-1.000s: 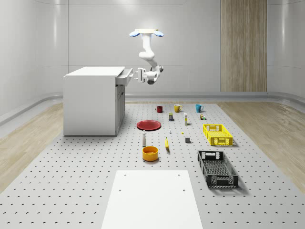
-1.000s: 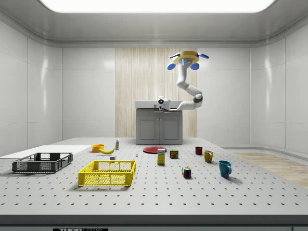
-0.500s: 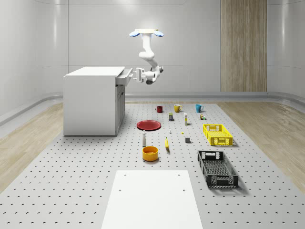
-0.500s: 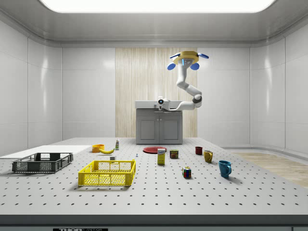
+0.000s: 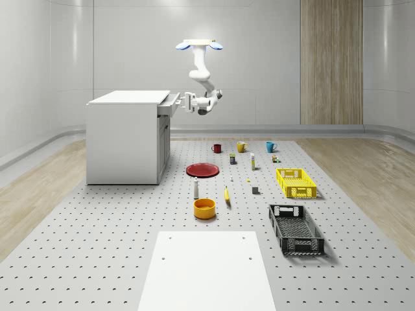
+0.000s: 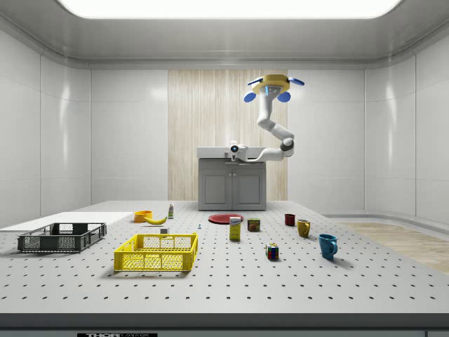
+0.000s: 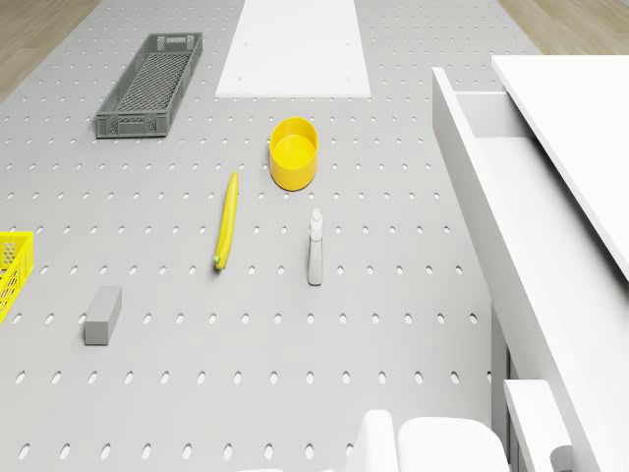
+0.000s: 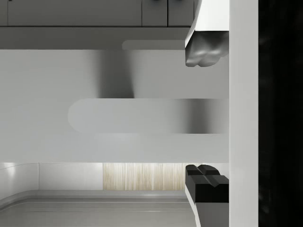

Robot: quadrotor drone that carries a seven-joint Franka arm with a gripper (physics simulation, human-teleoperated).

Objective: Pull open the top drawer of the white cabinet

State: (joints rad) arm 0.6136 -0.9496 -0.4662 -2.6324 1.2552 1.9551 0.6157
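The drone view and the whole-scene view both reveal the top drawer (image 7: 511, 177) pulled partly open.

White cabinet (image 5: 123, 139) standing on the perforated floor at the whole-scene view's left, flat-topped, two doors on the front in the side view. Top drawer (image 7: 511, 211) pulled partly out from under the top, shallow and white, interior exposed in the drone view.
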